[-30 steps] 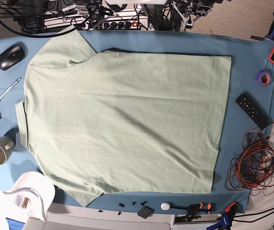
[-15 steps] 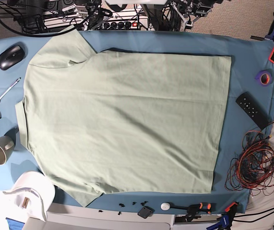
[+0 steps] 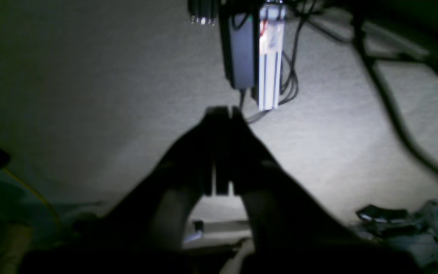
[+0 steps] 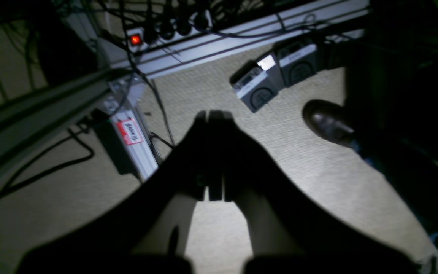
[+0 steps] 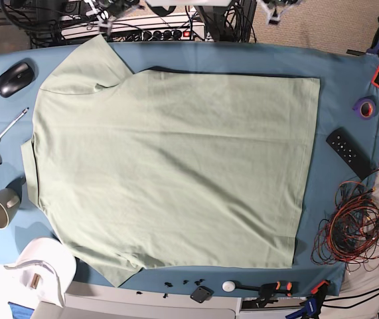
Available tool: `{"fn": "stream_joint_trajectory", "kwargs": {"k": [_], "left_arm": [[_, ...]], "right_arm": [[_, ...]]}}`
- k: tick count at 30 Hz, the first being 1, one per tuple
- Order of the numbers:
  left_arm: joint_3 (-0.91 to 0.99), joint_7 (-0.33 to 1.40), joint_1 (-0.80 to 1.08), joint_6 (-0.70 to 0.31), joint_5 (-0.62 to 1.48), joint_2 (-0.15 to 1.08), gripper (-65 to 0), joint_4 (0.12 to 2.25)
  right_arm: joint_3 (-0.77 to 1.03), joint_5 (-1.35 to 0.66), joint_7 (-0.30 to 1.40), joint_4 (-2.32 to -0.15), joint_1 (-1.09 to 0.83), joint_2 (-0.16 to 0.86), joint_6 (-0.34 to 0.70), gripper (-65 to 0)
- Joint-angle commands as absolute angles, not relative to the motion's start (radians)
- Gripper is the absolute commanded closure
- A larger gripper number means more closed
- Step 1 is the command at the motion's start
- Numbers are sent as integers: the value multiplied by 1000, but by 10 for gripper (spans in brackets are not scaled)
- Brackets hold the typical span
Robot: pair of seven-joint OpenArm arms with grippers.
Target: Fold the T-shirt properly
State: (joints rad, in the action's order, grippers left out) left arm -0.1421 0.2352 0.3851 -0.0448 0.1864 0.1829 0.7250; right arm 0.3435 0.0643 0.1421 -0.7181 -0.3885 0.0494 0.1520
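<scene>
1. The T-shirt point(image 5: 169, 166) lies spread flat on the blue-covered table point(image 5: 335, 73), nothing folded yet. Its long axis runs left to right in the base view: collar end and sleeves at the left, straight hem at the right. One sleeve points to the far left corner, the other to the near left.

2. Neither arm is over the cloth. The left gripper point(image 3: 221, 111) shows its fingers point(image 3: 211, 152) pressed together, holding nothing, with carpet floor and a hanging power brick beyond them. The right gripper point(image 4: 212, 113) is likewise closed and empty, above carpet, a power strip with a red light point(image 4: 135, 39) and a dark shoe point(image 4: 327, 121).

3. Both wrist views look at the floor behind the table, so the shirt lies nearward of both sets of fingers, out of their sight.

4. In the base view bits of the arms show at the far edge. My judgement is that the right arm, on that view's left, sits nearer the far sleeve, and the left arm nearer the hem end.

5. Around the shirt: a mouse point(image 5: 14, 77), a screwdriver point(image 5: 8, 126) and a mug point(image 5: 0, 206) at left, a white cap point(image 5: 43, 266) near left, a remote point(image 5: 350, 152), a tape roll point(image 5: 366, 107) and tangled wires point(image 5: 352, 226) at right.
</scene>
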Motion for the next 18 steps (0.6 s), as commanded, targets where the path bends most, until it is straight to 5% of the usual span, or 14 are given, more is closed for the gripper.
{"fn": "stream_joint_trajectory", "kwargs": {"k": [1,13,18], "left_arm": [[-141,229,428,-49,188,204,0,785],[0,260,1044,-50,205,445,0,1828],[170,401,1192,-197,364,489,0,2213]], "right_arm": [[345,42,128,-768,-427,70,158,0],[402,-222,140,-1626,-981,182,207,0],[598,-554,313,-1992,-1072,176,252,0]]}}
